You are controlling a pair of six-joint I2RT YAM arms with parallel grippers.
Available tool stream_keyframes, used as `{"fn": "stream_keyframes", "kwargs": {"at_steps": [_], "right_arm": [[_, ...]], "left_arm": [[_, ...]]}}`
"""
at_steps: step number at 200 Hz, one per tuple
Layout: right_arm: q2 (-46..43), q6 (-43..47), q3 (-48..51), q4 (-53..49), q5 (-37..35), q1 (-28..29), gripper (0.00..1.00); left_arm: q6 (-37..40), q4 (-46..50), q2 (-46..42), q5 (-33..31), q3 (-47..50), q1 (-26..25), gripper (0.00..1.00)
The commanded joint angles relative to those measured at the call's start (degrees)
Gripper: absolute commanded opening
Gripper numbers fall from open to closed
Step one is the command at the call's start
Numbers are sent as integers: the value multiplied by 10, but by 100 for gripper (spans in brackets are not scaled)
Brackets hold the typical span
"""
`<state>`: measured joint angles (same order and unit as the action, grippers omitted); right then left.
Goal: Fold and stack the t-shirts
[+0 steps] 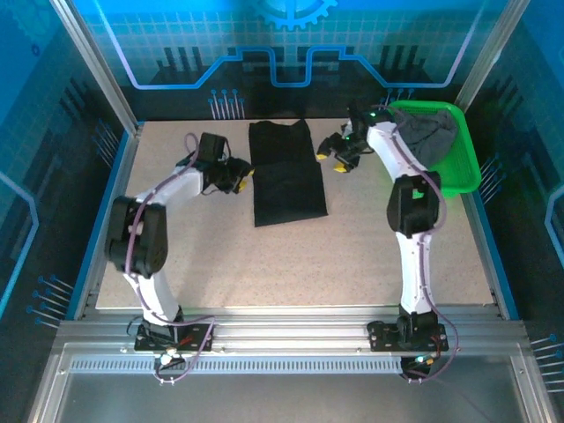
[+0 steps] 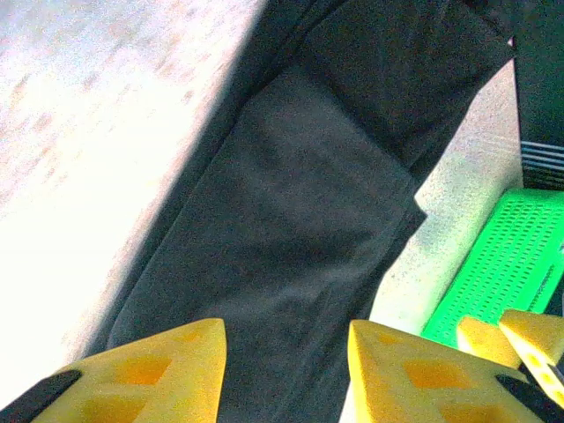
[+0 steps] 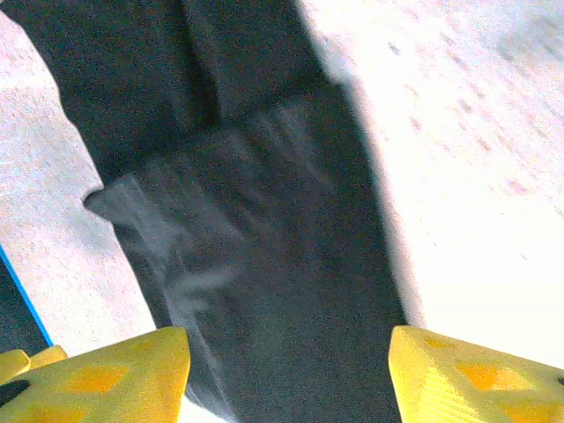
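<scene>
Left hand (image 1: 243, 179), right hand (image 1: 330, 160) agape flanking black t-shirt (image 1: 286, 172).

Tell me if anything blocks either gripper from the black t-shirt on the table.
Nothing visible does. The left gripper and right gripper flank the black t-shirt, jaws open, with bare table beside it. The green basket sits off to the right.

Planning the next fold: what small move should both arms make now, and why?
Probably bring both sets of jaws onto the near corners of the black t-shirt and pinch. It lies as a long strip, folded lengthwise and with its near end laid up to the middle, and the open jaws flank its far half, one each side.
</scene>
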<state>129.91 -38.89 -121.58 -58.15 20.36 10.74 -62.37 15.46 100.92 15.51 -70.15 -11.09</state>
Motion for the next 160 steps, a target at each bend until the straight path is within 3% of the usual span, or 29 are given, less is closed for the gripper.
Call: {"fn": "stream_keyframes", "kwargs": {"at_steps": [1,27,58,113,136,160], "right_arm": [[-110,2,134,44,1,4,60],[-183,-31,296,104,22,18,59],[-207,-83,416,180,54,23,60],[-144,-96,404,166,47,53,52],[-109,-106,388,174,44,55,49],[-67,-109,340,159,45,57,39]], "left_arm": [[-84,-33,-78,-37,110,-46,45],[-183,-112,-108,-55,208,-91,47],[-227,-148,-76,-68,228,-105,50],[-226,-175,2,-80,196,-110,46],[-230,-173,19,-85,191,-111,39],[-231,-178,29,-93,189,-111,26]]}}
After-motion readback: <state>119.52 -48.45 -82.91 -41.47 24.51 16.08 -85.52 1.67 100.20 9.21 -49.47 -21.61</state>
